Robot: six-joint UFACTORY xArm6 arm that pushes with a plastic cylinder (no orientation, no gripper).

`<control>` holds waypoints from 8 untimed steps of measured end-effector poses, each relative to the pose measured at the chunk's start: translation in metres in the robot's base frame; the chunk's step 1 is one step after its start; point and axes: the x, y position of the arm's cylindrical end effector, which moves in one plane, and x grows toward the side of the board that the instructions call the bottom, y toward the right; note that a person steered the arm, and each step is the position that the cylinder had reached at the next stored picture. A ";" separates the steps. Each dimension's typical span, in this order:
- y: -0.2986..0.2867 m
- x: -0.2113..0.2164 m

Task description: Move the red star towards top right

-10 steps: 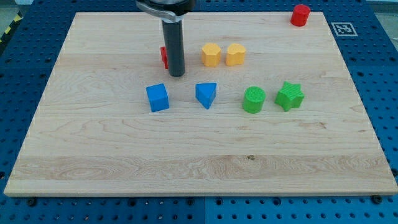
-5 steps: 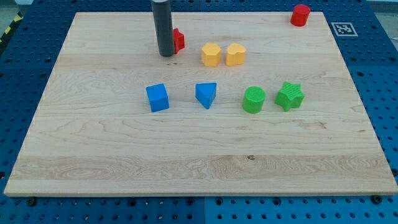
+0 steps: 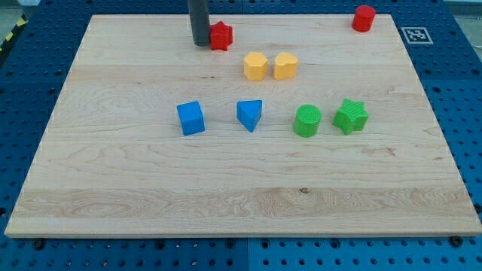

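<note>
**Tip at the red star, near the board's top edge**

My tip [image 3: 200,44] stands on the wooden board [image 3: 151,211] near the view's top, a bit left of centre. The rod goes straight up and out of the picture. It is only a bare rod w/o any jaws, so it grasps nothing; it can only press from the side.

The red star [image 3: 220,35] lies just beside the tip, on its right side. They look touching, but the exact contact I cannot tell from this angle. The star is close to the top edge of the board, and well apart from the top right corner.

In that top right corner sits a red cylinder [image 3: 364,18], alone.

Below and to the right of the star are two yellow blocks, side by side and nearly touching: the left yellow block [image 3: 255,66] and the right yellow block [image 3: 285,66]. Their shapes I cannot name for sure.

In the middle row, from left to right: a blue cube [image 3: 190,118], a blue triangular block [image 3: 250,114], a green cylinder [image 3: 307,120] and a green star [image 3: 351,116]. The two green ones stand near each other. All four are well apart from the tip.
</note>
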 end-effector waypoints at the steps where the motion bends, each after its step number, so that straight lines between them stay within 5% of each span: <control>1: 0.037 0.000; 4: 0.107 -0.005; 8: 0.107 -0.043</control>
